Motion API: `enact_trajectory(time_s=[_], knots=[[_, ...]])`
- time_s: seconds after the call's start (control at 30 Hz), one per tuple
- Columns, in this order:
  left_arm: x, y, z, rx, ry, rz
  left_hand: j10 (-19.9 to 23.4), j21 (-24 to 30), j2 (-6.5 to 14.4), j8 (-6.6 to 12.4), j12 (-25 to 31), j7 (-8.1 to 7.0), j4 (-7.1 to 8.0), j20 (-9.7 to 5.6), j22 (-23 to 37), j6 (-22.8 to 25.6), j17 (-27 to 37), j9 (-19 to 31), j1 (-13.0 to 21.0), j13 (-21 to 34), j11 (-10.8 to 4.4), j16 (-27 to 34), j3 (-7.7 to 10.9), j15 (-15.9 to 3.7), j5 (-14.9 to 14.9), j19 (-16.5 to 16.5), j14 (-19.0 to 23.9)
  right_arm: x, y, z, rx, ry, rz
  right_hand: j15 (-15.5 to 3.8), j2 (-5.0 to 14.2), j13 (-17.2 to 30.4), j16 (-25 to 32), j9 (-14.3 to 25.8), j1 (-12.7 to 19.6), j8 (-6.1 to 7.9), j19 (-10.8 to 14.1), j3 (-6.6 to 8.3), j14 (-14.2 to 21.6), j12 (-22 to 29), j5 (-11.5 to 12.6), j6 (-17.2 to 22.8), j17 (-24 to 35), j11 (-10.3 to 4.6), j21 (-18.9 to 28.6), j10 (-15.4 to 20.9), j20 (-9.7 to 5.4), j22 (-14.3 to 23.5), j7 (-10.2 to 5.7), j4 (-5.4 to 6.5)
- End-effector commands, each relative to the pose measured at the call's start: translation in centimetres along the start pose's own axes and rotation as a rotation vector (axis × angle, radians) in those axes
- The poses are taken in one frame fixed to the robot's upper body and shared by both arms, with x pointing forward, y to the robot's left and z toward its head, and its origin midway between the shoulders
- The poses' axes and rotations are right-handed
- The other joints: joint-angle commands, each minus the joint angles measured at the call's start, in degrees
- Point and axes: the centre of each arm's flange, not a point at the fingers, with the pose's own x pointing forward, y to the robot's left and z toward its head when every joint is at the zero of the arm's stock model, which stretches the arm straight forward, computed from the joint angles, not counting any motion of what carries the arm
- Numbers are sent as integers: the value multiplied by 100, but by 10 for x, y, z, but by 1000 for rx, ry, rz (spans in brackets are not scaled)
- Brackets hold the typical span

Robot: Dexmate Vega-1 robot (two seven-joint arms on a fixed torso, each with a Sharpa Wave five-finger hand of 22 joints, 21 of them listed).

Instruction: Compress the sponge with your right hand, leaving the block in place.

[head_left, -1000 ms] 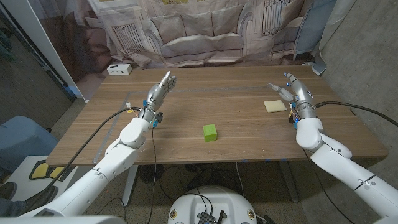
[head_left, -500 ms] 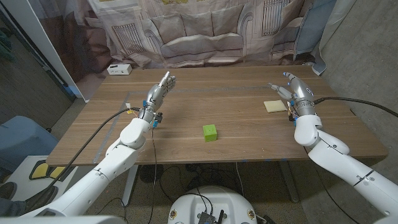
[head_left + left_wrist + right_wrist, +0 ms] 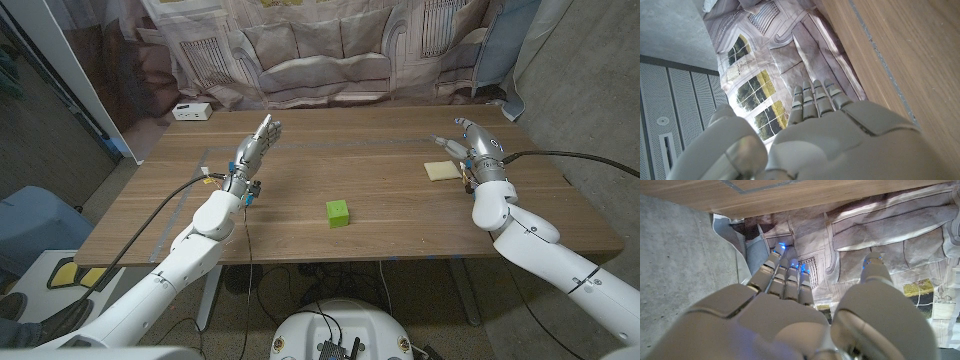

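— How many things on the tabletop (image 3: 300, 190)?
— One green block (image 3: 338, 212) mid-table, one yellow sponge (image 3: 441, 171) far right.
— And the hands?
— Right hand (image 3: 472, 148) just beside the sponge, fingers spread, grasping nothing. Left hand (image 3: 254, 148) raised, fingers straight, empty.

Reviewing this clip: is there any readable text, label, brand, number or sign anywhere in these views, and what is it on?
None can be read.
White box at the table's far left edge: dark marks on its front, too small to read.
Green block: no marking visible.
Sponge: no marking visible.
Backdrop cloth: a printed picture of building fronts, no lettering visible.
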Motion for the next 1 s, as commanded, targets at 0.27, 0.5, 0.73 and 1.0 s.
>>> enact_trajectory(time_s=[0.27,0.5,0.73,1.0], knots=[[-7,-1,-1,-6,2,11,36,-8,18,-27,-20,18,-33,18,19,56,27,33,74,16,-9,-17,3,-6,-21,42,25,7,4,4,-100,53,60,-3,-29,17,-1,15,-13,39,44,-6,4,-32,60,-13,27,-26,-16,50,23,28,4,6],[-9,-1,-2,-8,2,11,42,-12,25,-33,-24,17,-39,18,19,56,28,33,76,16,-13,-21,3,-9,-23,44,25,10,4,6,-127,70,87,-4,-28,17,1,17,-5,34,70,-9,19,-35,64,-20,27,-31,-11,62,27,27,5,4],[-13,-1,-2,-8,2,13,43,-18,30,-36,-30,19,-44,23,19,60,28,33,79,17,0,-24,4,-9,-24,41,24,11,6,6,-146,86,106,-7,-25,17,4,19,10,17,98,-9,37,-39,69,-55,27,-28,-5,75,19,27,22,-1],[-16,0,-2,-10,4,17,43,-21,35,-39,-36,8,-49,24,20,61,28,33,81,17,-7,-26,4,-10,-26,45,27,14,7,8,-176,103,122,-8,-22,17,5,21,21,13,112,-10,53,-47,73,-61,28,-43,-6,78,17,27,12,-4]])
